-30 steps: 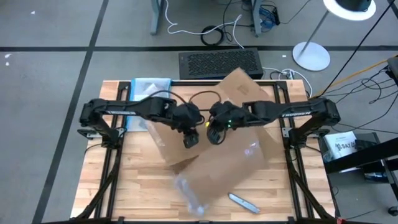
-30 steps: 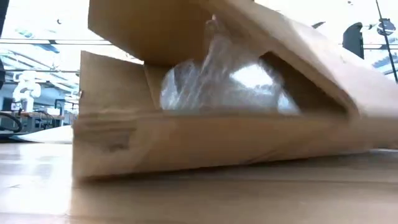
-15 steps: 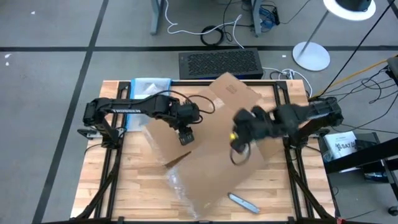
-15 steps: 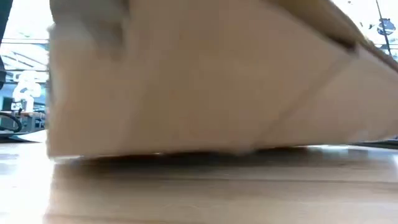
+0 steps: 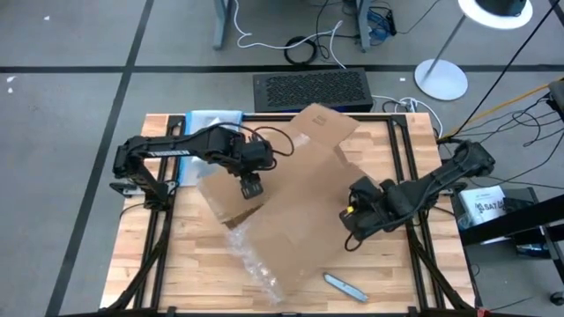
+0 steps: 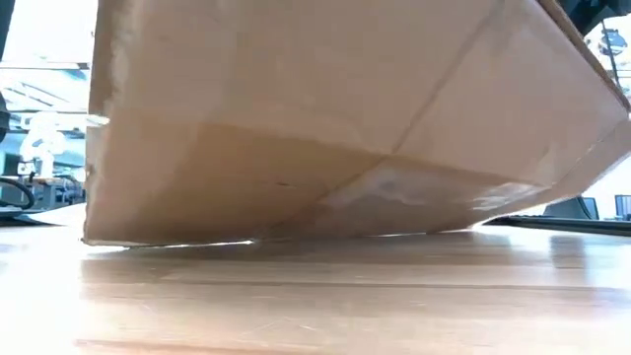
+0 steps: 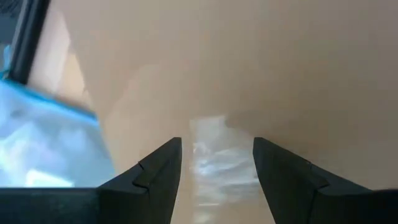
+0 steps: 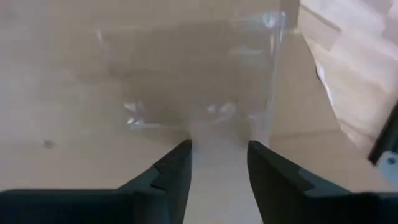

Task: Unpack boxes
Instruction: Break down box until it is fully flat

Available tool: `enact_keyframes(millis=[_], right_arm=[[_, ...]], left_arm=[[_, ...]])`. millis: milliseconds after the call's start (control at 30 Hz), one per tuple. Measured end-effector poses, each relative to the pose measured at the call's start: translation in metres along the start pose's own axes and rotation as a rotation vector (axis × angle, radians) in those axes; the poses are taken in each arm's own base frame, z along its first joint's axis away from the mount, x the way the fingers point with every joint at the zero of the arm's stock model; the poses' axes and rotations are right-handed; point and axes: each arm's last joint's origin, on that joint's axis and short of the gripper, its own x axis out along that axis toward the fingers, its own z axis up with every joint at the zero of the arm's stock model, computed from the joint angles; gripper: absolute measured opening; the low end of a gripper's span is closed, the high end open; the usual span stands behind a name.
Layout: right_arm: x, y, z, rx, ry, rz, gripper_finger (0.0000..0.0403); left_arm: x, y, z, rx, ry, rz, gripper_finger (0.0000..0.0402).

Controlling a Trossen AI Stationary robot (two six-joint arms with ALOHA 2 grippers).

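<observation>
Blue-edged plastic pouch (image 5: 214, 121) sits at the far left corner of the table (image 5: 458, 299), flimsy and crinkly. Next, the left gripper (image 5: 250, 187) is down over the box's (image 5: 291, 194) left end, jaws parted with a glossy tape strip showing between them, not pinching anything that I can see.

The box sprawls diagonally across the middle: plain brown corrugated card, flaps loose, one end tipped up off the wood. Clear bubble wrap (image 5: 256, 264) spills from its near side.

The right gripper (image 5: 352, 220) is at the box's right edge, jaws apart, holding nothing.

My worry: with nobody gripping it, that slick carton could slide or flop shut. A small grey tool (image 5: 339, 283) lies nearby.
</observation>
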Motion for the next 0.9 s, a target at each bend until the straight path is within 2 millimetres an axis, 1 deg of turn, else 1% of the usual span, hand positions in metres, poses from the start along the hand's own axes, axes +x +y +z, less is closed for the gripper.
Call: enact_keyframes(millis=[100, 267, 367, 433, 500, 567, 633, 733, 800, 833, 900], right_arm=[[0.0, -0.01, 0.0, 0.067, -0.03, 0.043, 0.0143], [-0.005, -0.035, -0.001, 0.192, -0.088, 0.083, 0.0133], [-0.015, -0.048, -0.004, 0.274, -0.133, 0.153, 0.013], [-0.023, -0.055, -0.004, 0.305, -0.169, 0.205, 0.013], [-0.026, -0.062, -0.005, 0.288, -0.17, 0.195, 0.013], [-0.023, -0.069, -0.005, 0.269, -0.151, 0.114, 0.0128], [-0.019, -0.072, -0.005, 0.265, -0.144, 0.034, 0.0124], [-0.017, -0.071, -0.004, 0.261, -0.141, 0.021, 0.0119], [-0.014, -0.071, -0.006, 0.266, -0.127, 0.007, 0.0116], [-0.013, -0.07, -0.007, 0.279, -0.127, 0.002, 0.0115], [-0.011, -0.07, -0.008, 0.307, -0.124, -0.001, 0.0112]], left_arm=[[-0.003, 0.003, -0.006, -0.017, 0.031, 0.044, 0.0205], [-0.014, 0.008, -0.015, -0.078, 0.057, 0.069, 0.0205], [-0.031, 0.01, -0.019, -0.11, 0.03, 0.076, 0.0205], [-0.045, 0.012, -0.02, -0.119, -0.02, 0.067, 0.0205], [-0.054, 0.012, -0.019, -0.123, -0.055, 0.051, 0.0205], [-0.056, 0.011, -0.017, -0.126, -0.078, 0.019, 0.0205], [-0.056, 0.01, -0.015, -0.127, -0.097, 0.005, 0.0205], [-0.059, 0.007, -0.012, -0.141, -0.136, -0.013, 0.0205], [-0.07, 0.004, -0.009, -0.15, -0.193, -0.056, 0.0205], [-0.078, 0.0, -0.007, -0.137, -0.238, -0.112, 0.0205], [-0.097, -0.011, 0.0, -0.096, -0.358, -0.277, 0.0205]])
